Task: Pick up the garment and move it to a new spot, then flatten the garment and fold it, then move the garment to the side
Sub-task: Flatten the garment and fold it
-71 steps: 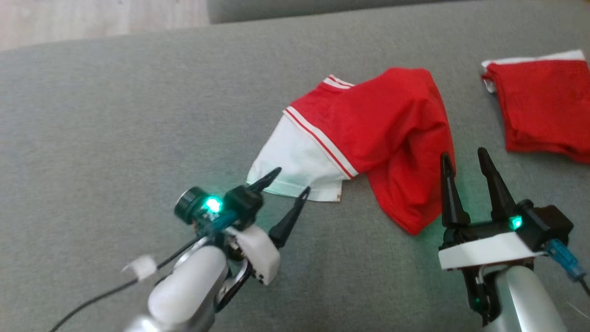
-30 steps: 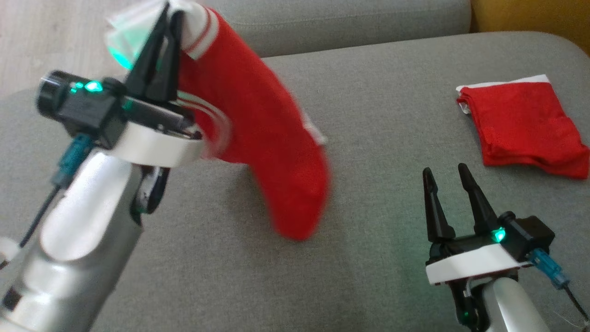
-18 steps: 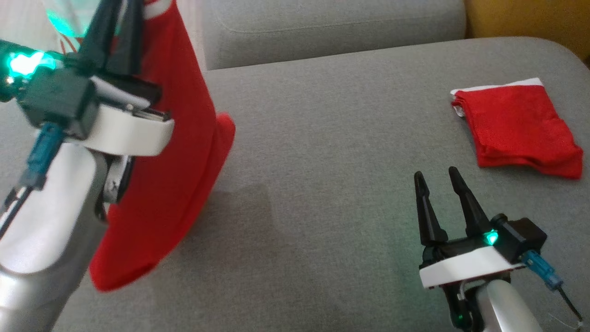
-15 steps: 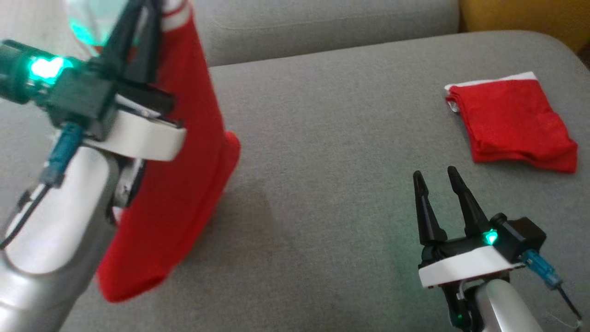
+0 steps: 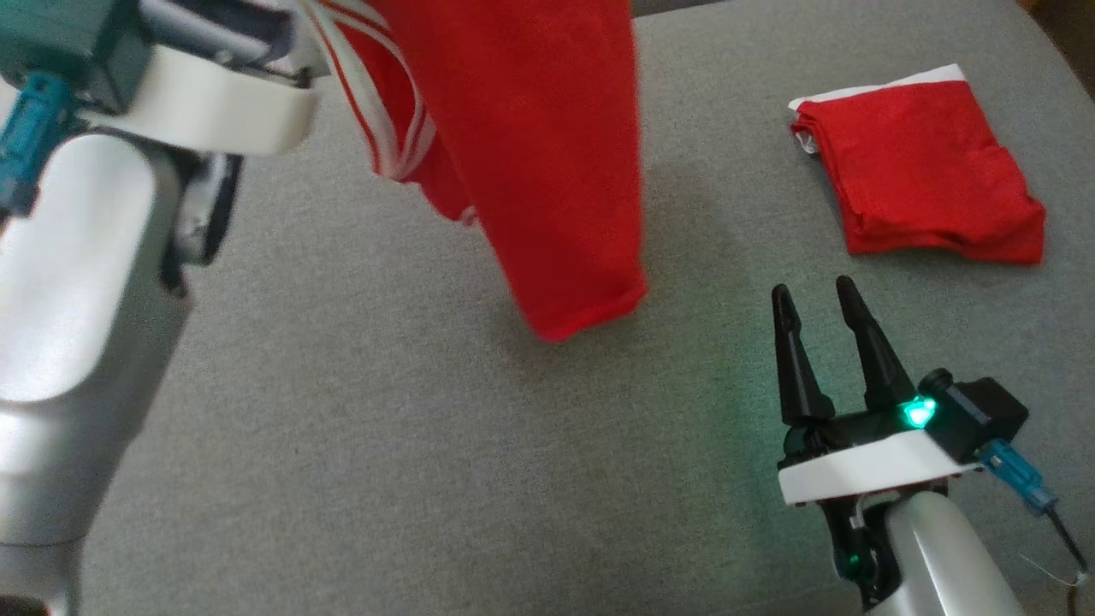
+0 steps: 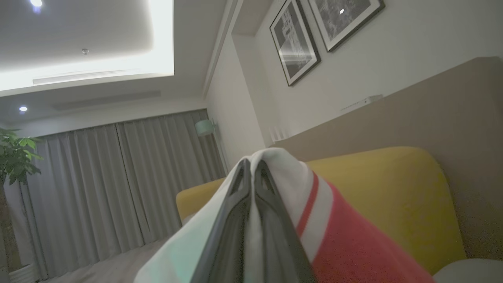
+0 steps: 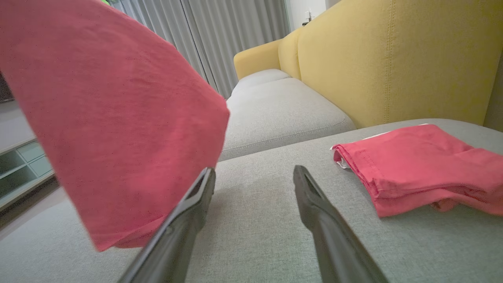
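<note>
- Left gripper (image 6: 248, 163): fingers pinched together on the white edge of the red-and-white garment (image 5: 530, 171). The arm is raised at 10 o'clock in the head view.
- Red-and-white garment: hangs from that grip at 12 o'clock, its hem dangling toward the centre above the grey sofa cushion (image 5: 385, 445). I cannot tell whether the hem touches the cushion.
- Progress, my judgement: the pick-up is done and the carry to a new spot is under way. Laying down, flattening, folding and moving aside are all left.
- Right gripper (image 5: 811, 289): at 4 o'clock, low over the cushion, jaws apart and holding nothing. The hanging hem is near its left finger in the right wrist view.
- Folded red garment (image 5: 920, 162): lies on the cushion at 2 o'clock, apart from both grippers.
- Change since 2.4 s ago: the garment lay crumpled on the cushion with the left jaws open at its white corner; it is now lifted.
- Change since 0.5 s ago: it hung at 9 o'clock. It now hangs closer to the right gripper and the folded garment, although the camera has also moved. The right gripper's jaws are unchanged.
</note>
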Controlling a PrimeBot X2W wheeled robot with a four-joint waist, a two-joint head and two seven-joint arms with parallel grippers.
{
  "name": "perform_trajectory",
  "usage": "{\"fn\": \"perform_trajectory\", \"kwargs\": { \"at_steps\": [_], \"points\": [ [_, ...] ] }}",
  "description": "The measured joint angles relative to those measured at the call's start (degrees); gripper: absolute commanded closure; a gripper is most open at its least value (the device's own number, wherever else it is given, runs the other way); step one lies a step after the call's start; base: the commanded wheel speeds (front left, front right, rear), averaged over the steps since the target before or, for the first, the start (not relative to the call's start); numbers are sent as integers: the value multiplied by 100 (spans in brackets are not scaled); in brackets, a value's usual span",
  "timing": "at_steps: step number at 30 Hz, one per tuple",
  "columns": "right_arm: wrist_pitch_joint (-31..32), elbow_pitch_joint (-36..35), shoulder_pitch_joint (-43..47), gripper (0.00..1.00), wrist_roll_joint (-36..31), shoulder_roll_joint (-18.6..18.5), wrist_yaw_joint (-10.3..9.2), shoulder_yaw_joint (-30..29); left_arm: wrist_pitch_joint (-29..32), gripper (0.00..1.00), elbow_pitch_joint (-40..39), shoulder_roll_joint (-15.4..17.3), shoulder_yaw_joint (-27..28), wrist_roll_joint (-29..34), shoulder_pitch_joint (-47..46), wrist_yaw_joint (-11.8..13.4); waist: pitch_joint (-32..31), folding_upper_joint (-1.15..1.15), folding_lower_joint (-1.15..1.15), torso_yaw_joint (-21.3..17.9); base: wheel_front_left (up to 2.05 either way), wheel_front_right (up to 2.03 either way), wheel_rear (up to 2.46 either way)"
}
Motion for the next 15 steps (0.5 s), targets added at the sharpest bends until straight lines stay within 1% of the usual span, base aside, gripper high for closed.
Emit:
{"fn": "perform_trajectory", "kwargs": {
  "at_steps": [2,5,7,8,9,10,12,13,15],
  "points": [
    [0,-22,-24,0,31,0,0,-16,43,100,313,152,47,-91,139,-16,72,0,-1,-6,0,0,0],
    [0,-22,-26,0,34,0,0,-25,180,100,845,381,-11,-214,570,-247,164,0,0,9,0,0,0],
    [0,-21,-31,0,34,0,0,-44,314,100,1214,463,-151,-293,921,-431,200,0,0,48,0,0,0],
    [0,-20,-37,0,33,0,0,-52,388,100,1412,489,-220,-309,1075,-470,212,0,-1,73,0,0,0],
    [0,-19,-48,0,33,0,0,-58,419,64,1593,520,-278,-318,1210,-494,222,0,-1,100,0,0,0],
    [0,-19,-65,0,33,0,0,-59,416,0,1751,563,-312,-313,1319,-509,229,0,-1,128,0,0,0],
    [0,-15,-108,0,30,0,0,-60,338,0,2027,642,-334,-241,1409,-486,229,0,-1,184,0,0,0],
    [0,-14,-133,0,24,0,0,-62,261,0,2134,660,-312,-219,1406,-422,222,0,-1,216,0,0,0],
    [0,-15,-146,0,21,0,0,-63,168,0,2199,667,-293,-219,1393,-402,211,0,-1,250,0,0,0]
  ]
}}
